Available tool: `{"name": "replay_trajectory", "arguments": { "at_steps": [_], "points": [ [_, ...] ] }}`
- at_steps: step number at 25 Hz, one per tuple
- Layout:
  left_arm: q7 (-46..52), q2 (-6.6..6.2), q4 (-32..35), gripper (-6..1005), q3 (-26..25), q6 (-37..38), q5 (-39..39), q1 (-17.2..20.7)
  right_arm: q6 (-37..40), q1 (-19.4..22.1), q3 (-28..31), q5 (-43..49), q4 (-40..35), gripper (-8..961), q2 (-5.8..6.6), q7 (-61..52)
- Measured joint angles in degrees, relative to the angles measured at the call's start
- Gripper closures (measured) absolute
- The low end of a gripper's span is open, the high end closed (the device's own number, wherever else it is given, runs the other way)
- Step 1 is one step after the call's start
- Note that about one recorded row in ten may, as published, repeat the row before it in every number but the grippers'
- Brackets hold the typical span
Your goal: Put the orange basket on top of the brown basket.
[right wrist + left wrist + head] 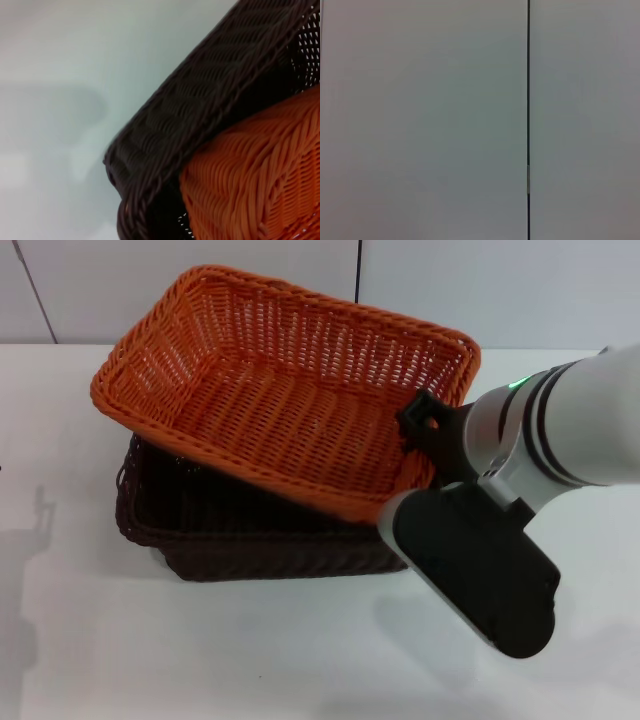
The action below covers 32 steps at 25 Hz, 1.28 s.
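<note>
- The orange basket [270,390] sits tilted over the brown basket [240,530], toward the far edge of the white worktop [200,650], about midway between its left and right edges; the orange basket's far-left side rides high and overhangs the brown one, while its near-right corner dips down into it.
- The brown basket rests flat on the worktop; only its near wall and left end show from under the orange one in the head view.
- The right gripper [425,430] is at the right side of the orange basket, a black finger showing over the braided rim; it appears closed onto that rim, though the grasp itself is partly hidden by the wrist housing.
- The right wrist view shows the brown basket's braided rim [200,100] and, just inside it, the orange weave [255,175], the two touching or nearly so.
- The left wrist view shows only a pale wall panel [420,120] with a dark vertical seam [528,100]; the left gripper is out of sight.
</note>
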State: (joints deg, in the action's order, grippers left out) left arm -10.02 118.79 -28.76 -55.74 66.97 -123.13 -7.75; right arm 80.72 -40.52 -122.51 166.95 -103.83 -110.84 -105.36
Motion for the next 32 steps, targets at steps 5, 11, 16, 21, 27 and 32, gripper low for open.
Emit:
{"name": "replay_trajectory", "arguments": {
  "at_steps": [5, 11, 16, 21, 27, 32],
  "points": [
    [0.0, -0.11, 0.1, 243, 0.0, 0.0, 0.0, -0.2, 0.6, 0.4, -2.0, 0.3, 0.6, 788, 0.07, -1.2],
    [0.0, -0.29, 0.4, 244, -0.2, -0.3, 0.0, -1.0, 2.8, 2.1, -2.3, 0.3, -2.5, 721, 1.13, -2.2],
    [-0.2, -0.40, 0.6, 244, -0.4, -1.8, 0.0, -1.8, 4.4, 3.5, -2.2, 0.3, -6.8, 564, 1.57, -3.4],
    [-0.5, -0.43, 0.7, 244, -0.3, -2.2, 0.0, -2.2, 5.2, 4.9, -3.3, 0.3, -10.6, 423, 1.67, -4.5],
    [-0.5, -0.41, 0.7, 245, -0.2, -2.1, -0.1, -1.9, 5.5, 6.6, -7.2, -0.6, -12.5, 344, 0.81, -7.5],
    [-0.5, -0.43, 0.6, 245, -0.1, -2.0, -0.2, -1.7, 5.3, 7.8, -10.1, -2.6, -13.1, 344, 0.08, -9.3]
  ]
}}
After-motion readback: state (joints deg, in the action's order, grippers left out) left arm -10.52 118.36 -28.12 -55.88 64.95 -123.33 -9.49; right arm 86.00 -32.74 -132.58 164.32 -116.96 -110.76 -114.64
